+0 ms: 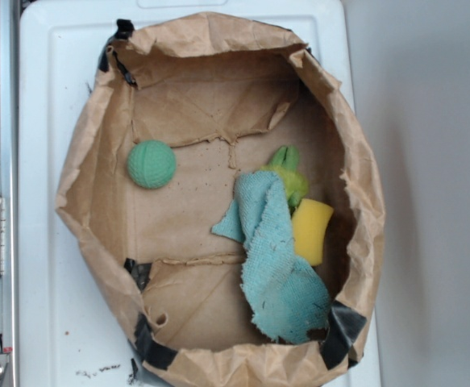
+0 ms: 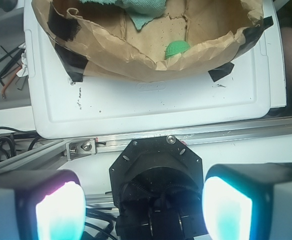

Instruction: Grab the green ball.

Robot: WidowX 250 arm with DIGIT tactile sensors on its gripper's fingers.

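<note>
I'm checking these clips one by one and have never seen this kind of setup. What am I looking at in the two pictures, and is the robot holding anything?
The exterior picture looks straight down into a cut-down brown paper bag standing on a white tray. Inside lie the green ball by itself on the left, and on the right a teal-blue cloth draped partly over a yellow sponge and a lime-green fuzzy thing.

The wrist picture comes from a camera on the robot arm itself. The two pale glowing blocks at the bottom are the fingers of its gripper. They stand wide apart with nothing between them, so nothing is held. The gripper is outside the bag, and the ball peeks over the bag's rim.
</note>
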